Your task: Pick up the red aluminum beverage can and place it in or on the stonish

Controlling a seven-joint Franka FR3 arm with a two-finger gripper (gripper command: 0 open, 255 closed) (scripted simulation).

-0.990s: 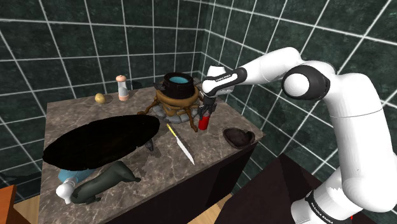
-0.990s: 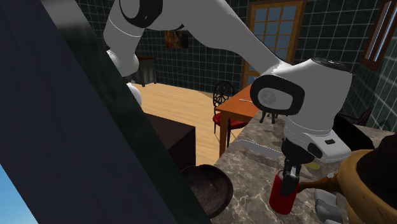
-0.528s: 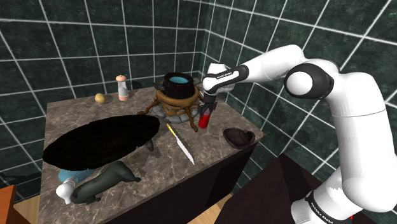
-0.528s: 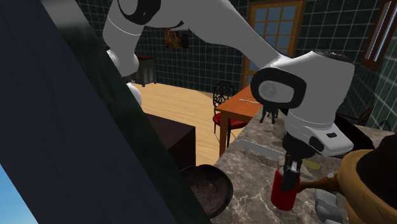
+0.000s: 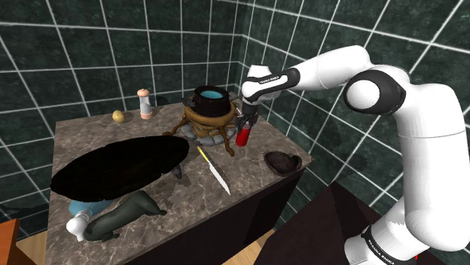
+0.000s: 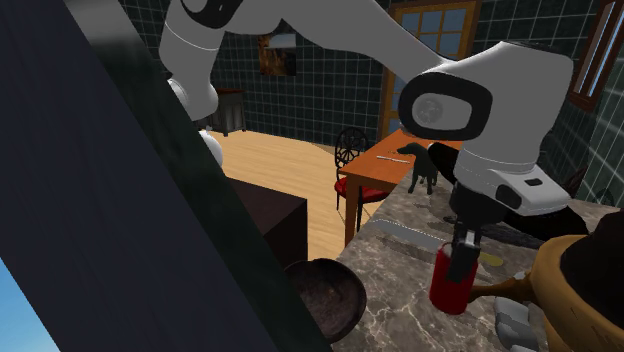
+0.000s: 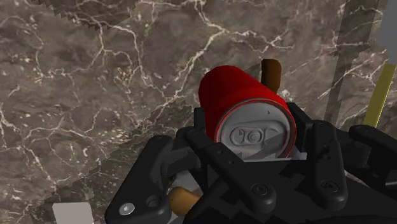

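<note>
Wrist view: red can clamped in tool.

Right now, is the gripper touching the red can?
Touching. In the wrist view the gripper clasps the red can, a black finger pressed against each side.

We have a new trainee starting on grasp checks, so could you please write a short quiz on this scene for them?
1. True or false: the jaws are shut on the red can.
2. Which utensil lies on the marble counter, on the shoulder view's left of the can? A. a knife B. a fork C. a spoon
3. Fill in: the dark shallow dish sits on the shoulder view's ____ of the can.
Key: 1 true; 2 A; 3 right.
</note>
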